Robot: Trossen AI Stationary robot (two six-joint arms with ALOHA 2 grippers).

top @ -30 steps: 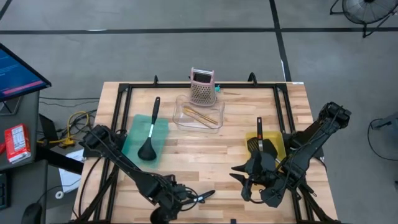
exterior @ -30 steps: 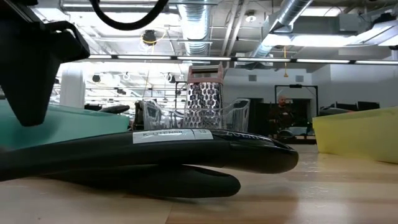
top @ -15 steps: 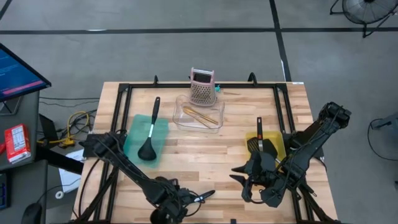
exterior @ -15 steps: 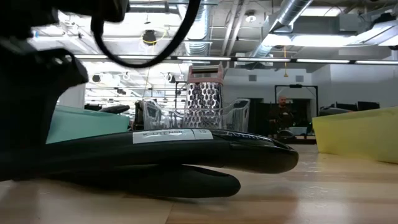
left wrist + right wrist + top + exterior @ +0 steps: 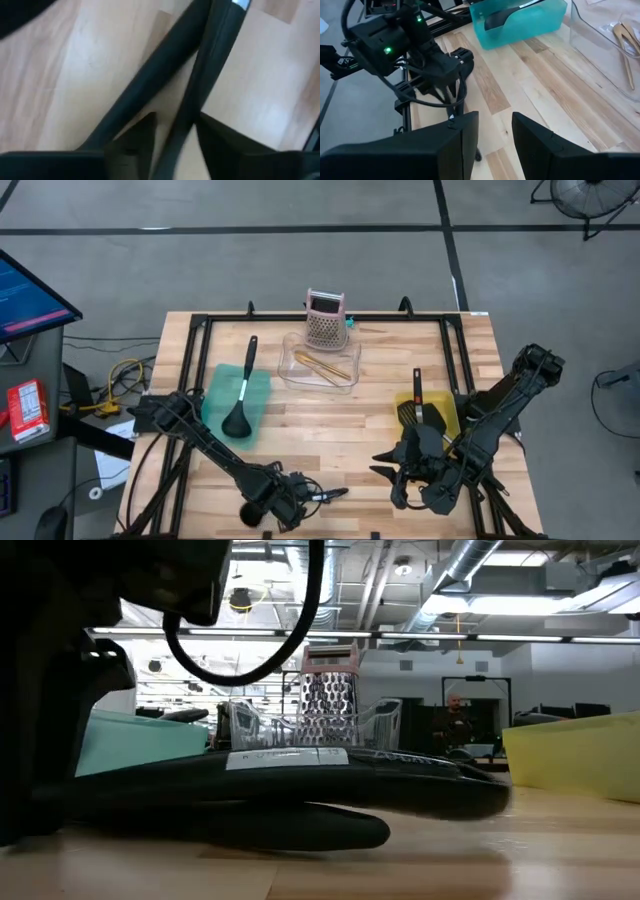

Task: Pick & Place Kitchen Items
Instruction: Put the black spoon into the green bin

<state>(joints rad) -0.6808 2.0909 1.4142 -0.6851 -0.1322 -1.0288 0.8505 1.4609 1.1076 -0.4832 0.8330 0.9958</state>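
Note:
Two black utensils [image 5: 325, 495] lie crossed on the wood near the table's front edge; in the low view one [image 5: 300, 780] rests on top of the other [image 5: 280, 830]. My left gripper [image 5: 298, 501] is down at their handles, closing on one of them [image 5: 210, 65]. My right gripper [image 5: 380, 461] hovers open to the right, holding nothing. A black ladle [image 5: 240, 405] lies in the teal bin [image 5: 212, 402]. A slotted turner [image 5: 412, 412] lies in the yellow bin [image 5: 445, 418]. Pale sticks [image 5: 320, 365] lie in a clear tray. My left gripper has one black handle [image 5: 186, 120] between its two fingers [image 5: 132, 145], which lie across it and come from above, slanting down. The second handle [image 5: 145, 85] runs past outside the fingers. The upper utensil still lies low over the other one.
The pink grater [image 5: 326, 320] stands at the back behind the clear tray [image 5: 345, 378]. A black frame [image 5: 200, 330] borders the tabletop. Bare wood lies between the bins and between the two grippers.
My left gripper has come down and a little toward the table's right onto the crossed utensils. The upper utensil has shifted slightly toward the right, its free end blurred.

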